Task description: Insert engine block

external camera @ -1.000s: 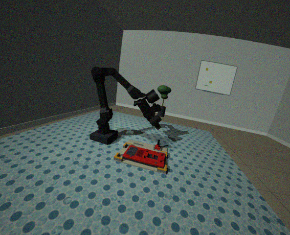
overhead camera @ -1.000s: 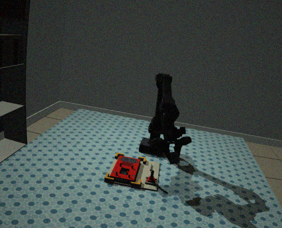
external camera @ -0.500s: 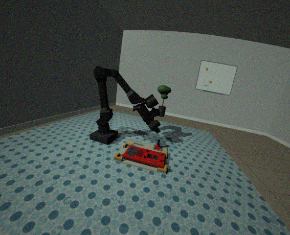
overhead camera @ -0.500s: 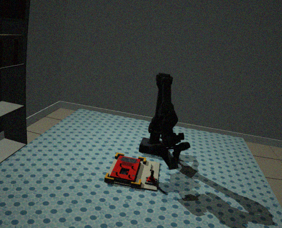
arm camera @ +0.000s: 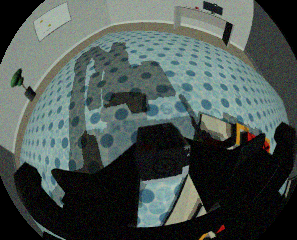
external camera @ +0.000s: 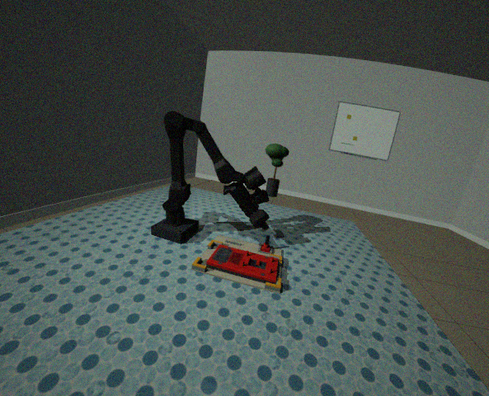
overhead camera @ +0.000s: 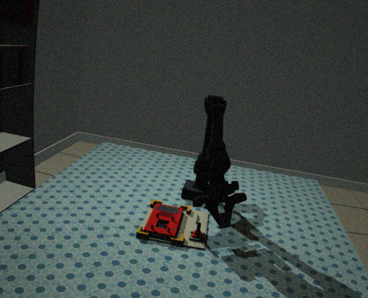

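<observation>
Your claw (external camera: 261,224) is clamped on something too dark to see clearly. The small engine block (overhead camera: 198,233) is held beside the beige tray (overhead camera: 203,218), near the boxy red car body (overhead camera: 162,220); dotted worktop (overhead camera: 81,208) spreads wide around.

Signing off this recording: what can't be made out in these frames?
- Block held in the gripper: only a dark lump in the wrist view, so its slot side is unreadable. The arm hides it in the top and exterior views.
- Rib in the car body: too small and grainy in every view.
- Red piece on the board: too small to identify.
- Shelf: cut off by the left edge of the top view.
</observation>
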Controlling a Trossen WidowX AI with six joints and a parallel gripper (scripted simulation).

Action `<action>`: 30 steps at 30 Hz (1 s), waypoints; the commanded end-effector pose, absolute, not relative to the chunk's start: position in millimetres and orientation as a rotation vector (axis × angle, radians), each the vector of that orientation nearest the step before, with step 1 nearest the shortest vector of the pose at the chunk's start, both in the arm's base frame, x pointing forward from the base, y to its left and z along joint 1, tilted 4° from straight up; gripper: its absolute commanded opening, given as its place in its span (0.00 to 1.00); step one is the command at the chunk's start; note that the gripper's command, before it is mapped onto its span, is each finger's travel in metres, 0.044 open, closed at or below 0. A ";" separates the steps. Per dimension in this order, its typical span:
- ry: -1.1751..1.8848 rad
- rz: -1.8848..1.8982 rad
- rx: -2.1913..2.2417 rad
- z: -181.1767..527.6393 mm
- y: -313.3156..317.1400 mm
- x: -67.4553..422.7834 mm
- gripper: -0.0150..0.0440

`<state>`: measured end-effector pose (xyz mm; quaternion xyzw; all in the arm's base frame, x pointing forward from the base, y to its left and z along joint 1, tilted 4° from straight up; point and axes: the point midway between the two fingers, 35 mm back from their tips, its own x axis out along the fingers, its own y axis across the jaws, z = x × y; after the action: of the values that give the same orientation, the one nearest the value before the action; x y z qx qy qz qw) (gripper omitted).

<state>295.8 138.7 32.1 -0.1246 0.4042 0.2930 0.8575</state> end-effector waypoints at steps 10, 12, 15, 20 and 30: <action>0.856 0.620 -0.263 6.6 138.6 293.1 0.25; 0.856 0.620 -0.263 2.8 138.6 292.8 0.25; 0.856 0.620 -0.263 -3.4 138.6 292.5 0.25; 0.856 0.620 -0.263 -12.3 138.5 291.9 0.25; 0.840 0.619 -0.261 -11.2 139.4 294.5 0.43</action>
<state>294.6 139.5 -11.1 -0.1244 0.4001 0.2951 0.8587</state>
